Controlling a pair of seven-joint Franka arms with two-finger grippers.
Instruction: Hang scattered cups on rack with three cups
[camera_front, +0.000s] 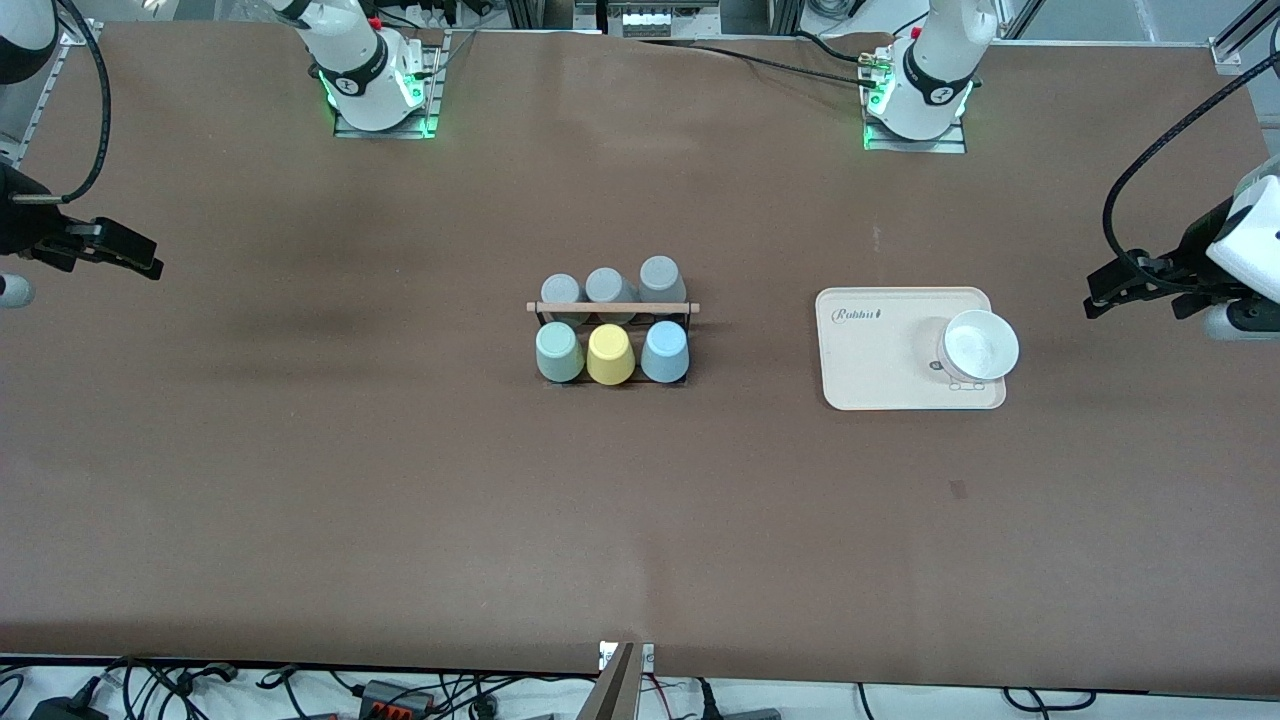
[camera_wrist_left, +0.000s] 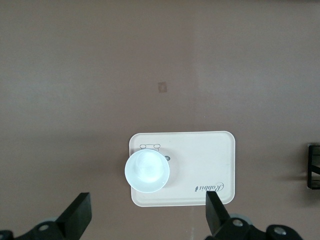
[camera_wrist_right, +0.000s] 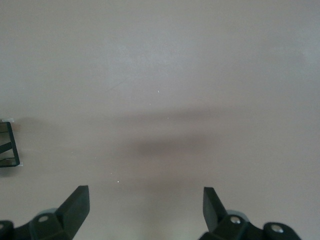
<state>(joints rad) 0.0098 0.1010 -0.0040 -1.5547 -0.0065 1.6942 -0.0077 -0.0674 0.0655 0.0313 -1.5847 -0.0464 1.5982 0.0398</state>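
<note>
The black wire rack (camera_front: 613, 307) with a wooden rod stands mid-table. The mint green cup (camera_front: 559, 352) and the light blue cup (camera_front: 665, 352) sit bottom-up on the rack's row nearer the front camera, on either side of a yellow cup (camera_front: 610, 355). My left gripper (camera_front: 1100, 298) is open and empty in the air at the left arm's end of the table; its wrist view (camera_wrist_left: 148, 202) looks down on the tray. My right gripper (camera_front: 150, 262) is open and empty at the right arm's end, over bare table (camera_wrist_right: 145, 192). A rack corner shows in each wrist view (camera_wrist_left: 313, 166) (camera_wrist_right: 9, 145).
Three grey cups (camera_front: 607, 286) sit on the rack's row farther from the front camera. A cream rectangular tray (camera_front: 880, 370) lies toward the left arm's end and holds a white bowl (camera_front: 980, 345). Both also show in the left wrist view, the tray (camera_wrist_left: 200, 165) and the bowl (camera_wrist_left: 147, 171).
</note>
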